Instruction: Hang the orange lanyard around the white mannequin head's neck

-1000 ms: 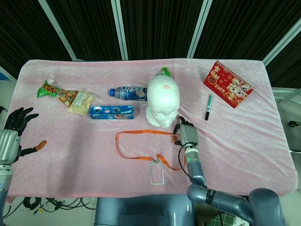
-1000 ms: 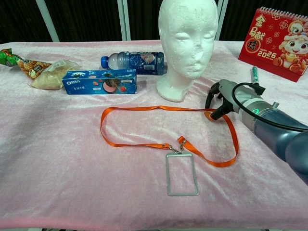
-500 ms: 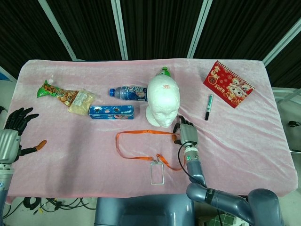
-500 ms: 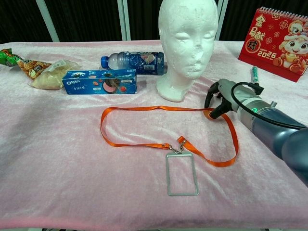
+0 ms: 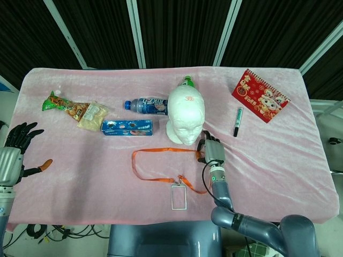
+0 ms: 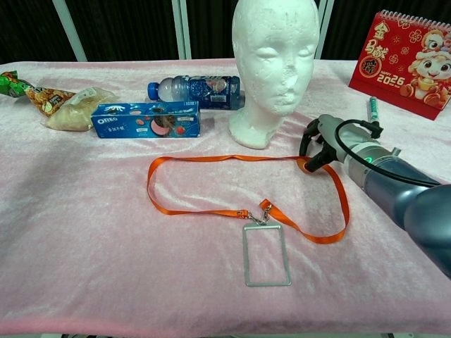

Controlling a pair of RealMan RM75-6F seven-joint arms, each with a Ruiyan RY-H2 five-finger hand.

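Observation:
The white mannequin head (image 5: 186, 115) (image 6: 275, 63) stands upright mid-table, facing me. In front of it the orange lanyard (image 5: 161, 151) (image 6: 211, 158) lies flat in a loop on the pink cloth, its clear badge holder (image 5: 178, 198) (image 6: 266, 255) nearest me. My right hand (image 5: 211, 151) (image 6: 324, 141) sits just right of the head's base, fingers curled down and pinching the loop's far right corner. At the table's left edge my left hand (image 5: 16, 150) hovers with fingers spread and nothing in it; the chest view does not show it.
Left of the head lie a blue Oreo box (image 5: 127, 127) (image 6: 148, 118), a water bottle (image 5: 147, 106) (image 6: 197, 89) and snack bags (image 5: 72, 110) (image 6: 63, 98). To the right are a marker (image 5: 238, 121) (image 6: 373, 109) and a red calendar (image 5: 260, 95) (image 6: 412, 60).
My right hand has crept slightly toward the head, but the lanyard's right corner has stayed where it was. The left hand has not moved.

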